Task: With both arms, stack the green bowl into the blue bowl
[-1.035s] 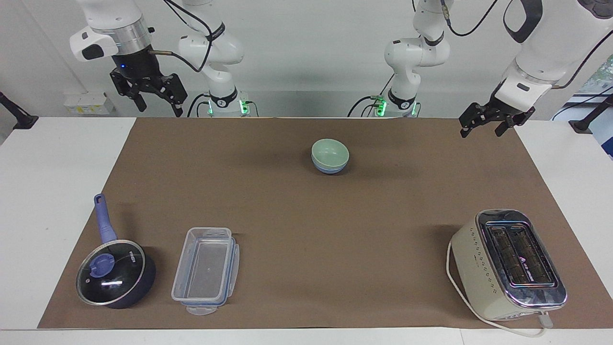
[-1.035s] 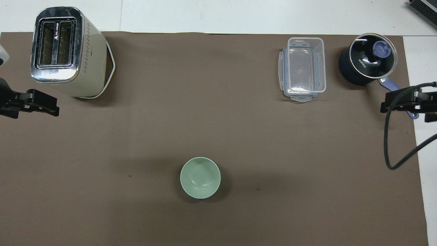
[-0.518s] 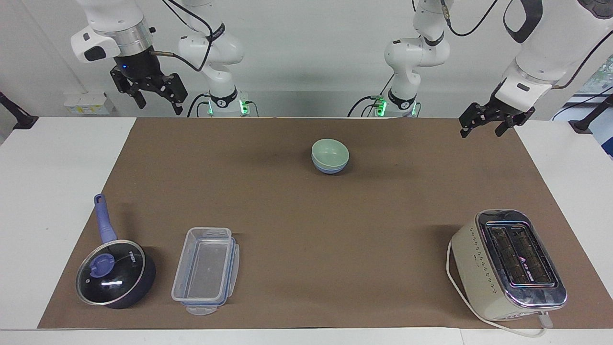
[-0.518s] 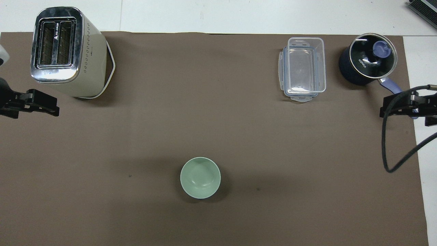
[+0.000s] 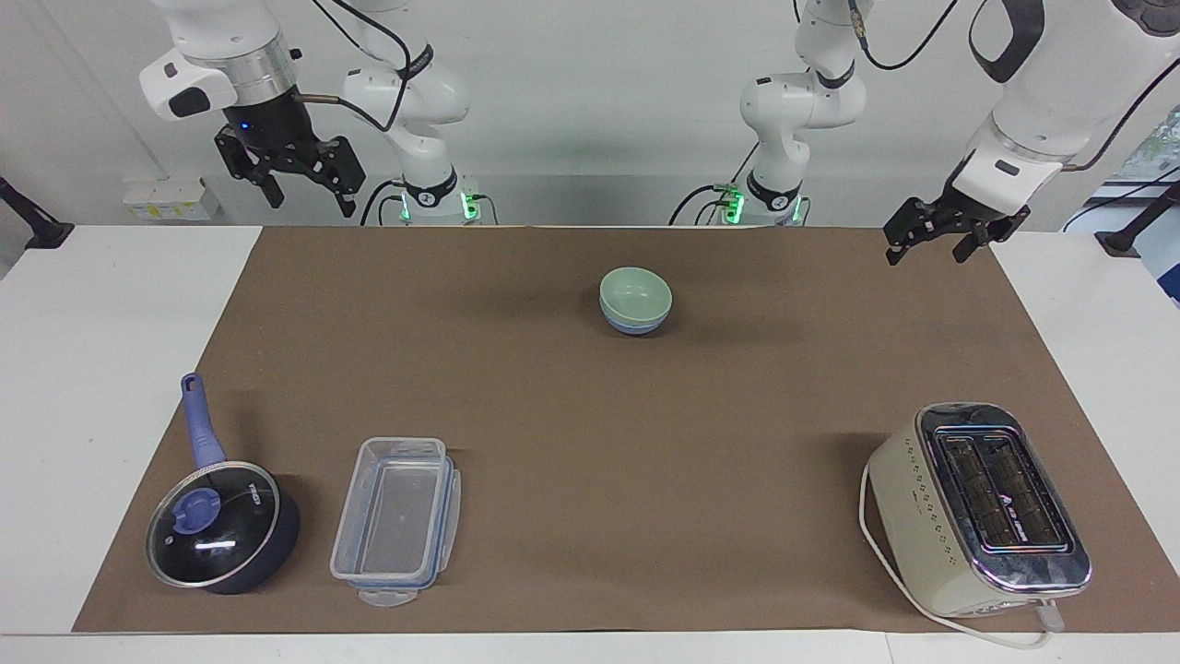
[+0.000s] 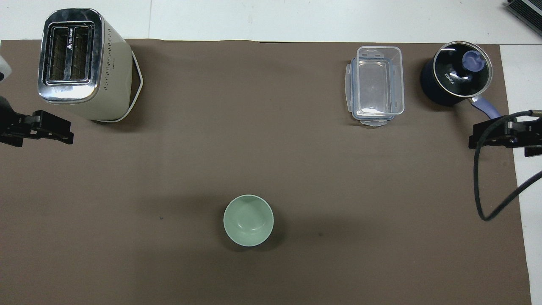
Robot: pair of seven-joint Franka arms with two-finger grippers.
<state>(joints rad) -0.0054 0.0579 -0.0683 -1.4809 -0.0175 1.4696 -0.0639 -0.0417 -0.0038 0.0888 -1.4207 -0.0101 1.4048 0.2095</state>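
Note:
The pale green bowl (image 5: pixel 635 290) sits nested inside the light blue bowl (image 5: pixel 632 326), mid-table and close to the robots. From overhead only the green bowl (image 6: pixel 248 219) shows, and the blue bowl is hidden under it. My left gripper (image 5: pixel 926 251) hangs open and empty over the mat's corner at the left arm's end, and it shows at the edge of the overhead view (image 6: pixel 51 130). My right gripper (image 5: pixel 311 201) is raised, open and empty, at the right arm's end (image 6: pixel 487 135). Both are well apart from the bowls.
A cream toaster (image 5: pixel 977 507) stands far from the robots at the left arm's end. A clear plastic container (image 5: pixel 396 521) and a dark blue lidded saucepan (image 5: pixel 221 526) sit far from the robots at the right arm's end. A brown mat (image 5: pixel 590 443) covers the table.
My right gripper has drifted a little. The left gripper and the stacked bowls have not moved.

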